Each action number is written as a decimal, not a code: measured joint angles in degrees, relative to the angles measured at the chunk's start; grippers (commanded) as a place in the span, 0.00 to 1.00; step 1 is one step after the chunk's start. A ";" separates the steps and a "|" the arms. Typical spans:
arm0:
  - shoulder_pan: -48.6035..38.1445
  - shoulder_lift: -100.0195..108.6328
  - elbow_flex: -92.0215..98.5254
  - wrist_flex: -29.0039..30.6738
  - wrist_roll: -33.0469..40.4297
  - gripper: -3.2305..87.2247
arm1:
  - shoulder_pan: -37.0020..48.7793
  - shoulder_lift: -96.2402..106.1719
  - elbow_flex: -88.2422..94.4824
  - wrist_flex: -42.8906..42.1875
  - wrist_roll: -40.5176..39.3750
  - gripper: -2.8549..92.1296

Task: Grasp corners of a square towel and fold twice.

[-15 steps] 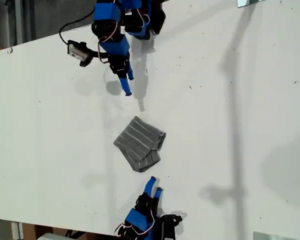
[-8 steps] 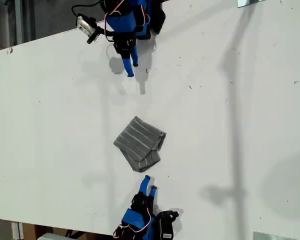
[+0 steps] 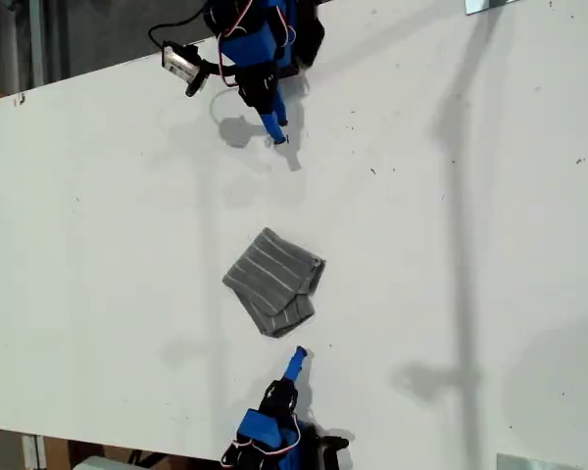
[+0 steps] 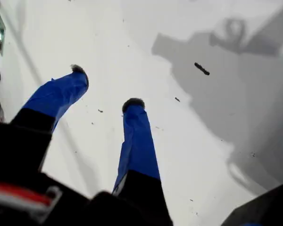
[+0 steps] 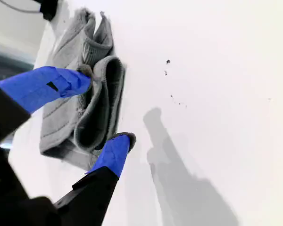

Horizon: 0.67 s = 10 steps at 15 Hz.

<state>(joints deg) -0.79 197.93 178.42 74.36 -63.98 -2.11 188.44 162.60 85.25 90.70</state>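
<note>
1. Exterior view: the towel [image 3: 273,281] lies folded into a small wad on the white table [image 3: 451,245], about midway between the two arms. My first gripper [image 3: 275,132] hangs over bare table well apart from the towel, toward the view's top; from here I cannot tell how far it gapes. My second gripper [image 3: 296,362] sits just beside the towel's near edge, toward the view's bottom, with a thin strip of table between its tip and the cloth.

2. First wrist view: my first gripper [image 4: 106,92] has its blue fingers [image 4: 139,141] spread moderately, with only speckled table between them. It holds nothing and touches nothing.

3. Second wrist view: my second gripper [image 5: 108,103] stands wide, empty, with the towel [image 5: 80,99] lying beyond the gap. One finger [image 5: 45,87] overlaps the cloth's folded layers; whether it touches them I cannot tell. The other fingertip [image 5: 118,146] is over table just beside the towel's rolled edge.
</note>
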 measured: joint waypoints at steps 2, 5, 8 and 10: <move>0.00 0.00 0.00 0.00 4.66 0.25 | -2.29 0.00 0.00 0.00 -0.09 0.25; 0.00 0.00 0.00 0.00 5.19 0.25 | -3.08 0.00 0.00 0.00 -0.09 0.25; 0.00 0.00 0.00 0.00 5.45 0.25 | -2.81 0.00 0.00 0.00 -0.09 0.25; 0.00 0.00 0.00 0.00 5.54 0.25 | -2.81 0.00 0.00 0.00 -0.09 0.25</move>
